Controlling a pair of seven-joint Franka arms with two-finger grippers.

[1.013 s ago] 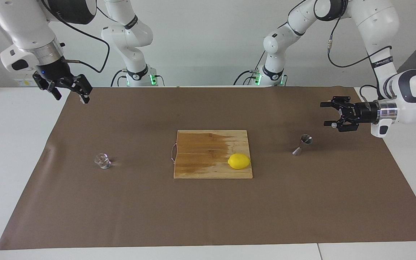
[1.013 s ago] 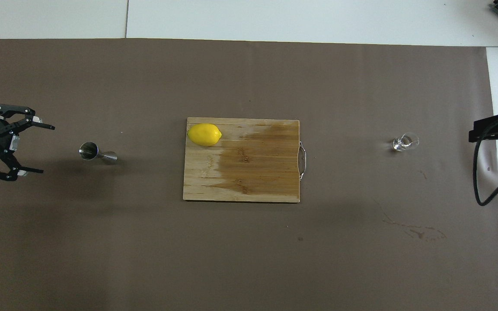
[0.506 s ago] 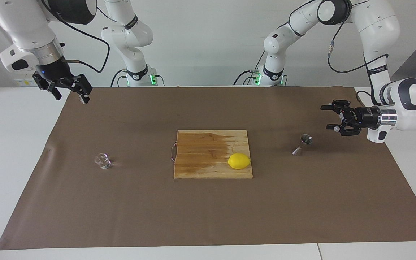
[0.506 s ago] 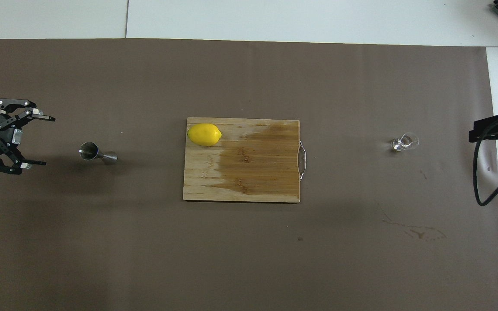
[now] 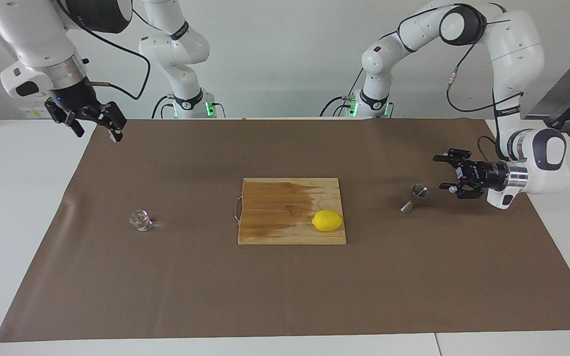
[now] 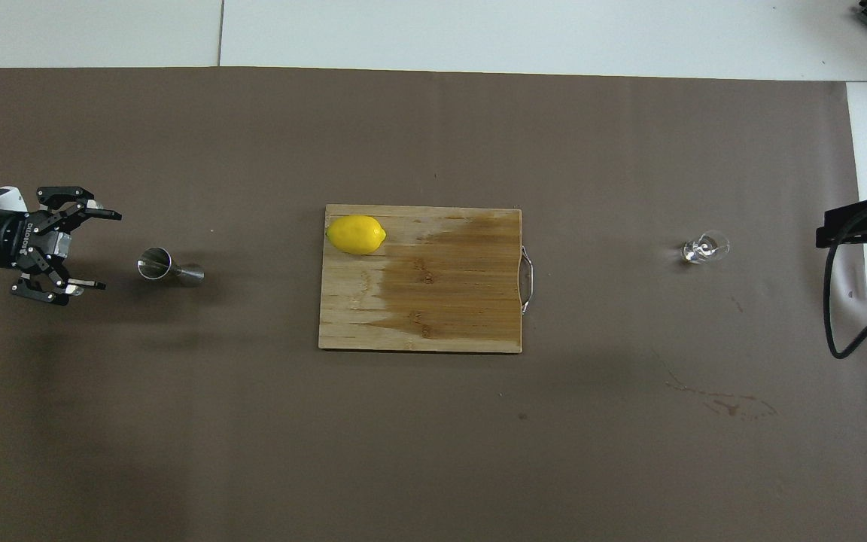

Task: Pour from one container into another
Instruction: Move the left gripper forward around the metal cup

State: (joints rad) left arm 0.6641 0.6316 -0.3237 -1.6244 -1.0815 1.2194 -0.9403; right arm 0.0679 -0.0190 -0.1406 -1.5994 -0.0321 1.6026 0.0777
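Note:
The clear glass cup (image 5: 141, 220) (image 6: 704, 248) stands on the brown mat toward the right arm's end of the table. The steel jigger (image 5: 415, 197) (image 6: 166, 267) stands upright on the mat toward the left arm's end. My left gripper (image 5: 439, 173) (image 6: 108, 251) lies level, well above the mat beside the jigger, with its jaws open and pointing over the jigger. A short gap separates them. My right gripper (image 5: 98, 131) hangs open high over the mat's edge at its own end, well away from the glass cup.
A wooden cutting board (image 5: 275, 207) (image 6: 441, 301) lies in the middle of the mat (image 5: 285, 296), with a yellow lemon (image 5: 327, 220) (image 6: 357, 234) on its corner. Faint stains mark the mat (image 6: 731, 403) nearer the robots than the cup.
My left gripper has sunk lower and slid in toward the jigger, still open. The right arm, cup, jigger and lemon have stayed put.

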